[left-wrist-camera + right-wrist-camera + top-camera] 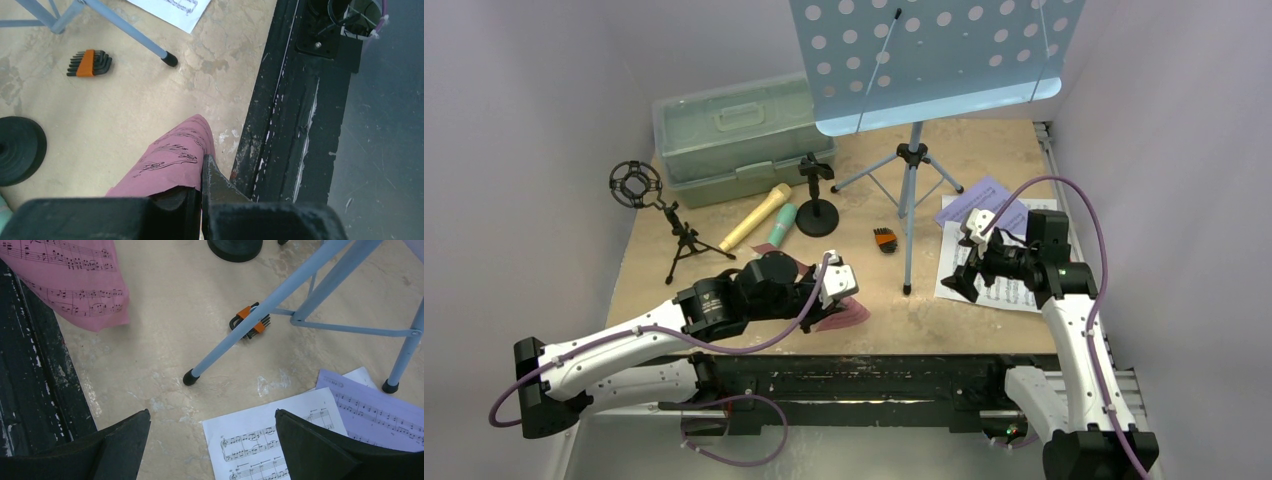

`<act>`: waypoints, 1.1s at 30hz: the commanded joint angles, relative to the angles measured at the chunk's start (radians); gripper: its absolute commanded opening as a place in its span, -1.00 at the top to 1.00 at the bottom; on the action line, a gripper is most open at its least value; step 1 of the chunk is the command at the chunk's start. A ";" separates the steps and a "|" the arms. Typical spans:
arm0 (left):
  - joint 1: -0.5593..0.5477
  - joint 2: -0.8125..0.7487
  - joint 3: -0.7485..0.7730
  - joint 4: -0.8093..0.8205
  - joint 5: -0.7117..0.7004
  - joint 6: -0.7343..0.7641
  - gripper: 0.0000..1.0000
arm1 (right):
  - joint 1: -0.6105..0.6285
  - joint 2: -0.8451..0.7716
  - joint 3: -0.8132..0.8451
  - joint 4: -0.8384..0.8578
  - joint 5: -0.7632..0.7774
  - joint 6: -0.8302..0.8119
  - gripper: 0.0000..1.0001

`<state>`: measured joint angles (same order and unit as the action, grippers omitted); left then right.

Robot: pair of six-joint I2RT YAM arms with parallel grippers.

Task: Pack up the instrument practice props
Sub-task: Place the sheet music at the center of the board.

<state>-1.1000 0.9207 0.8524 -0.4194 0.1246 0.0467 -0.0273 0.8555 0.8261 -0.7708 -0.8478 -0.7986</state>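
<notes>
Clenched on the red music sheet [172, 157], the left tool [201, 186] holds it curled above the desk [125, 115], just beside the black front rail [280, 125]. Across from it, the right tool [211, 416] hangs released, jaws spread wide, over the white sheet [260, 435] next to the purple sheet [375, 415]. Between the arms stands the blue music rack [934, 60], with hex keys [90, 62] near one leg. Farther back lie the tan microphone [756, 217], the teal microphone [783, 224], the round-base holder [816, 215], the tripod holder [682, 240] and the green case [734, 135].
</notes>
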 commanded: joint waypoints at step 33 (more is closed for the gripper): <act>-0.081 0.199 0.317 -0.443 0.173 0.026 1.00 | 0.002 0.052 0.086 -0.083 -0.010 -0.094 -0.98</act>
<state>-1.1770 1.1160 1.1004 -0.7757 0.3241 0.0326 -0.0273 0.8970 0.8589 -0.8375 -0.8539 -0.8661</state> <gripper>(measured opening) 0.002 0.987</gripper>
